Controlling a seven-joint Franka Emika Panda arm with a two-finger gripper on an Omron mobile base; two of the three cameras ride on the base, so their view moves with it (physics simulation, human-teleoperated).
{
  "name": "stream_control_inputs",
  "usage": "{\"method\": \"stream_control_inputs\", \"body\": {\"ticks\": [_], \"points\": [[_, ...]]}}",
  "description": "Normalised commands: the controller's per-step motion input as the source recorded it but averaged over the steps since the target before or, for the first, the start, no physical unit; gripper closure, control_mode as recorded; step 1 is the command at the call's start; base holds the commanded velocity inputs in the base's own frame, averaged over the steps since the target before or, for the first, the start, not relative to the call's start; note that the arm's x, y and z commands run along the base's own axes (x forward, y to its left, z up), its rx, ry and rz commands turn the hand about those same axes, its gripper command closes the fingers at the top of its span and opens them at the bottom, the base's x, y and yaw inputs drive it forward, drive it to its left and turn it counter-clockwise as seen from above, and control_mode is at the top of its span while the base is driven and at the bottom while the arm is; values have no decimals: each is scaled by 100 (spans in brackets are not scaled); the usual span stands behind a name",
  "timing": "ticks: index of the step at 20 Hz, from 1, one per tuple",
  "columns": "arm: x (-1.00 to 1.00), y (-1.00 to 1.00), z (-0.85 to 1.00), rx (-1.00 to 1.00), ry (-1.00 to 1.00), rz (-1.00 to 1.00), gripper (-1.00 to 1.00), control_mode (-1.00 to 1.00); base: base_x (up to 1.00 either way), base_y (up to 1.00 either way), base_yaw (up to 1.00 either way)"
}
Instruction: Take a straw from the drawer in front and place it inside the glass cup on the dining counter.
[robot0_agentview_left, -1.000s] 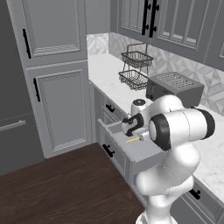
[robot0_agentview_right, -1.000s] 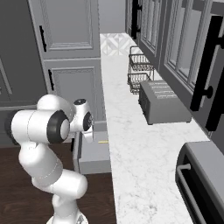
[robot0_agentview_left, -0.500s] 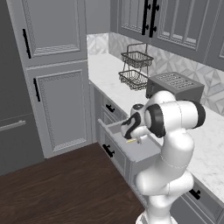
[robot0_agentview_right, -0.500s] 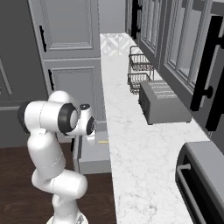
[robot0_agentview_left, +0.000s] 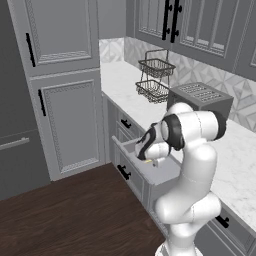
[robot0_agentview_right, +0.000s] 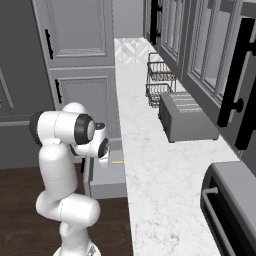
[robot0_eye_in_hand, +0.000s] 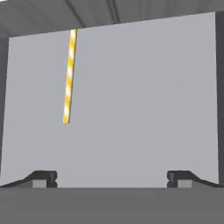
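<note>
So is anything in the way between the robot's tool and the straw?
Nothing visible is. The drawer is open, the straw lies alone on its plain grey floor, and the open tool hangs above it with bare floor between them.

grey toaster (robot0_agentview_left: 200, 96), two-tier wire basket (robot0_agentview_left: 155, 77), marble worktop (robot0_agentview_right: 155, 165)

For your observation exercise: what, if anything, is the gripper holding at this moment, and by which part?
Nothing is held. The gripper is open above the drawer, and the straw lies apart on the drawer floor, ahead of the fingertips.
</note>
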Motion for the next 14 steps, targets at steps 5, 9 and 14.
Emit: {"method": "stream_control_inputs", "body": {"ticks": [5,9,14], "points": [[17,16,-19,8,3,0,-100,-100,0,0,0],[7,17,-15,9,4,1,-100,-100,0,0,0],[0,28,-17,8,5,2,-100,-100,0,0,0]]}}
